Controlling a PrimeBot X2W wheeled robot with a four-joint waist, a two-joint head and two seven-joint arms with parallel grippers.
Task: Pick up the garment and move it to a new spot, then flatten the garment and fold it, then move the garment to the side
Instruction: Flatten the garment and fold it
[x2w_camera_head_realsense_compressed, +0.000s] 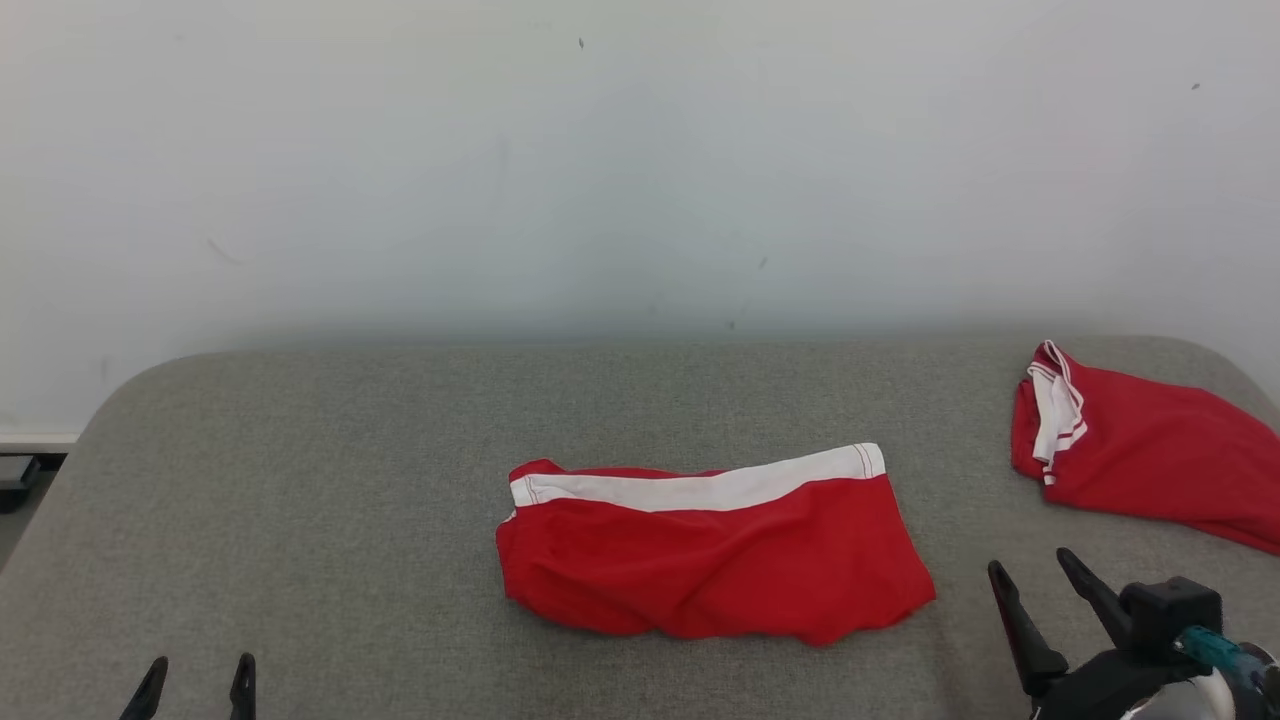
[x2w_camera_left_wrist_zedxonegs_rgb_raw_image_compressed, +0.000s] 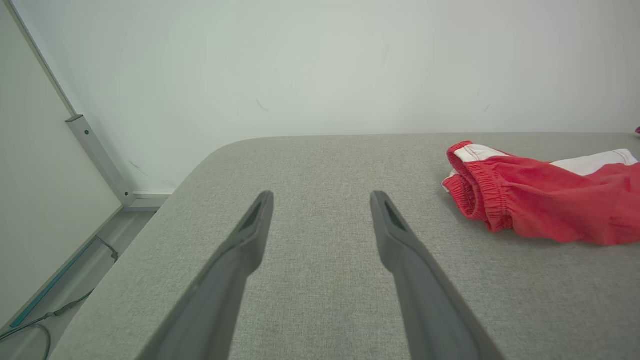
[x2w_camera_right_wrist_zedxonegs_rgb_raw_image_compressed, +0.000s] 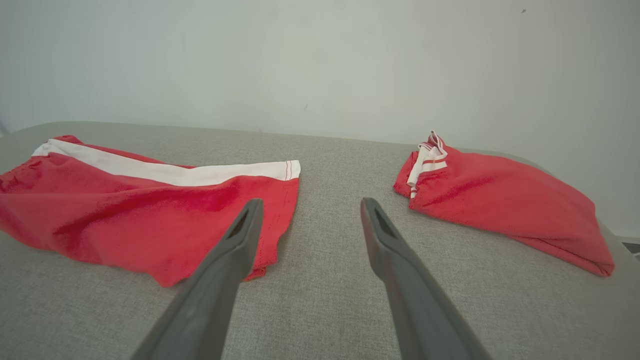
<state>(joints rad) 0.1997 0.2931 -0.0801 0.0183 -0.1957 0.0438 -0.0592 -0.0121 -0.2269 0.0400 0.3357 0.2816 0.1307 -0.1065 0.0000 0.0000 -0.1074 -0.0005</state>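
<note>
Both arms sit low at the near edge with nothing in hand. Far left: the left gripper (x2w_camera_head_realsense_compressed: 202, 664) has its two dark fingers (x2w_camera_left_wrist_zedxonegs_rgb_raw_image_compressed: 235, 260) spread wide over a bare part of the grey fabric-covered table with rounded corners (x2w_camera_head_realsense_compressed: 300, 450), well apart from any cloth. I read this as a standby pose that leaves the head camera an open look at the work. Centre: the red cloth shorts with a white stripe (x2w_camera_head_realsense_compressed: 715, 560) lie on the table, roughly midway across and toward the near half. The left wrist view shows the elastic waistband bunched at the left end; the stripe runs along the far edge and the hem end points right. They look laid lengthwise with soft wrinkles across the near panel, so I judge the flattening incomplete. I cannot tell how many layers there are. Right of centre: the right gripper (x2w_camera_head_realsense_compressed: 1028, 560) also has its fingers spread with nothing between them. It is angled toward the left, tips near the hem corner of the shorts but not touching. In its wrist view one finger crosses that corner in line of sight only. I take this as the better-placed arm for a grasp there. Far right: a second red cloth garment with white striped trim (x2w_camera_head_realsense_compressed: 1150, 460) sits as a loose folded bundle near the table's right edge, well apart from the shorts. That placement suggests a piece set aside, which leaves the centre one as my working item.
</note>
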